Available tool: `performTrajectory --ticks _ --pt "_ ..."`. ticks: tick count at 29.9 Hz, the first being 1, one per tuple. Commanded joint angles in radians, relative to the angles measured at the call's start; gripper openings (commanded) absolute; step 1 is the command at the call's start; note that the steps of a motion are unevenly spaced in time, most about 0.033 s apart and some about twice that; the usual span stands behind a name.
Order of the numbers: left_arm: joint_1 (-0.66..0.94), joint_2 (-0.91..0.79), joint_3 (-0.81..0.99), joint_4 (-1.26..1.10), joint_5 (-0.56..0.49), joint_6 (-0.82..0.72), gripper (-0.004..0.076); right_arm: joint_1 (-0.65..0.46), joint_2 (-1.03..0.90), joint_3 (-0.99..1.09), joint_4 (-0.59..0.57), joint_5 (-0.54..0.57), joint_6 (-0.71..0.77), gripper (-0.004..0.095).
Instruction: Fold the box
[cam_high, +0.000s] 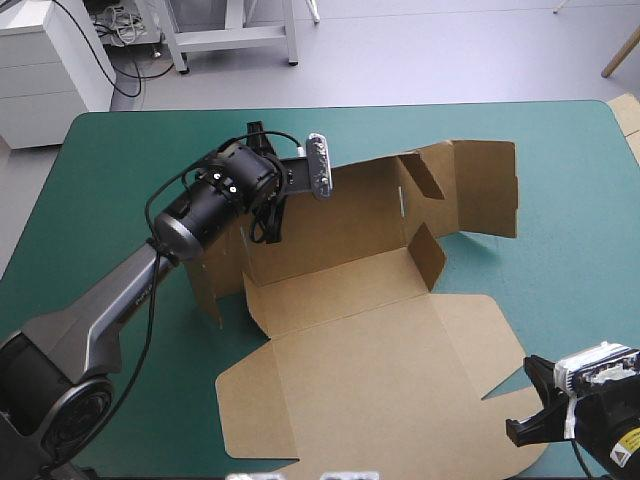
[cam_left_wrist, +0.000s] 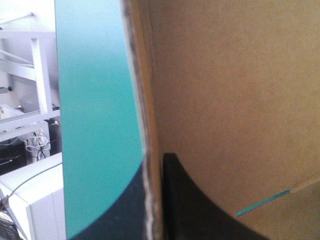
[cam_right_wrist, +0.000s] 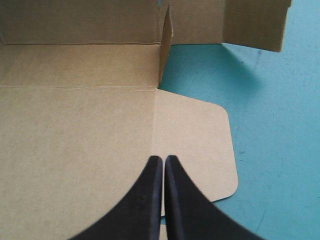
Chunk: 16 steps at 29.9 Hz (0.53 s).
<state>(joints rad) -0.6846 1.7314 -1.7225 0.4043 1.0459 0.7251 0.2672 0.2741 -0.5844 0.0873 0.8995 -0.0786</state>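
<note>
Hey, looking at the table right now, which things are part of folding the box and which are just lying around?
In the job: the box, part folded; left tool, shut on one raised wall; right tool, shut, over the flat lid.
Lying about: only a pale tan edge past the table's far right corner, maybe spare board.

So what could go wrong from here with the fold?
1. The left gripper pinches a raised wall of the box at one spot near its edge; the board may slip out or buckle off its crease.
2. The right gripper is shut above the lid's rounded flap, apparently not holding it, so the box could slide on the teal-green cover.
3. The small side flap stands loose and might flop down.
</note>
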Motion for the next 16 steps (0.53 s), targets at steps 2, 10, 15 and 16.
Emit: performTrajectory --ticks 2,10,15,16 --pt "-0.09 -0.048 0.006 0.159 -0.068 -0.106 -0.0008 -0.004 0.01 -0.024 0.01 -0.059 -0.002 -0.0002" --pt "-0.253 -0.107 0.244 0.476 -0.152 -0.272 -0.0008 -0.004 0.01 -0.024 0.01 -0.059 -0.002 -0.0002" --pt "-0.335 -0.137 0.382 0.661 -0.19 -0.416 -0.0008 -0.004 0.01 -0.024 0.01 -0.059 -0.002 -0.0002" --pt "-0.349 -0.143 0.406 0.706 -0.194 -0.45 -0.0008 -0.004 0.01 -0.024 0.01 -0.059 -0.002 -0.0002"
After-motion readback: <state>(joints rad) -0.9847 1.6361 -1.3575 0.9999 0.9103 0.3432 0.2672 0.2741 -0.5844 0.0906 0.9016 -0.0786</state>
